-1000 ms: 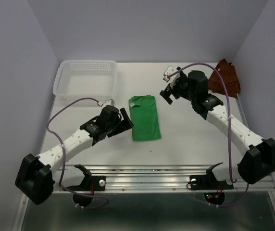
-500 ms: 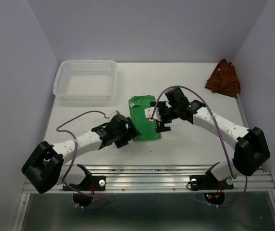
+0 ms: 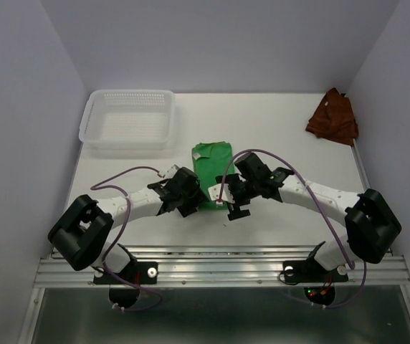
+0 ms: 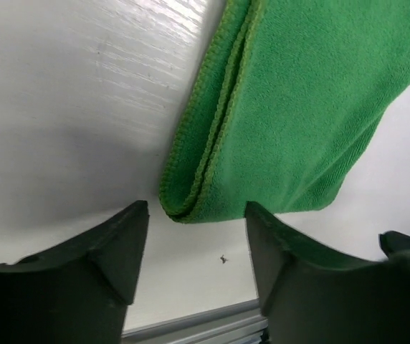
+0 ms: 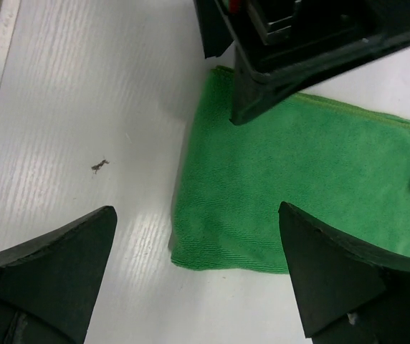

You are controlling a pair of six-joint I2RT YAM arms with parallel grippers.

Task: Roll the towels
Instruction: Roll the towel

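The green towel (image 3: 212,166) lies mid-way across the counter (image 3: 284,136), long axis near to far; its near end sits between both arms, left jaws spread just before the near-left corner, right jaws spread above the near-right, neither pinching

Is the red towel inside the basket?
No, the red towel lies crumpled at the far right, well apart from the basket at the far left.
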